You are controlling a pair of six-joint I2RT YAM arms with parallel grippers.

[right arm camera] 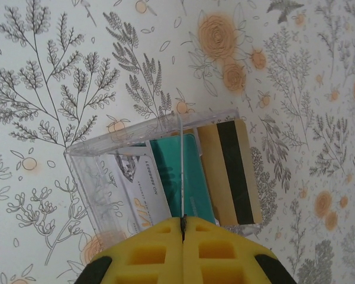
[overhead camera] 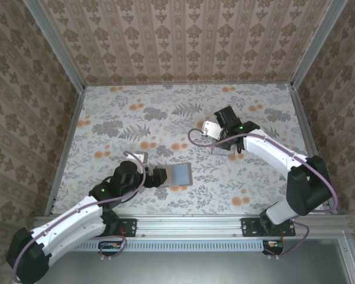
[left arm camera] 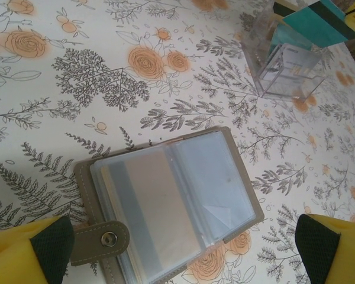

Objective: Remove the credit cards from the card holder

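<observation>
Two grippers are being shown in the top view. The L gripper (overhead camera: 163, 176) is being held low at the near-left edge of the card holder (overhead camera: 180, 174), which is lying open on the floral table (overhead camera: 106, 118), approx. mid-table. The R gripper (overhead camera: 226, 135) is being held over the clear box (overhead camera: 216, 148), well apart, farther back and to the right.

Left wrist view: the holder is being flanked by the L fingers (left arm camera: 23, 254). The jaws are spread wide and nothing is being gripped. A tan card (left arm camera: 157, 207) w/ a grey stripe is being kept in the holder's clear sleeve.

Right wrist view: the R fingers (right arm camera: 225, 254) are being pressed together w/ no gap. A thin pale edge is running into the seam; whether it's being pinched can't be told. A teal card (right arm camera: 177, 177) and a white card (right arm camera: 139, 189) are being held in the box, and a yellow card (right arm camera: 231, 171) w/ a black stripe is lying at its right side; inside or beside can't be told.
</observation>
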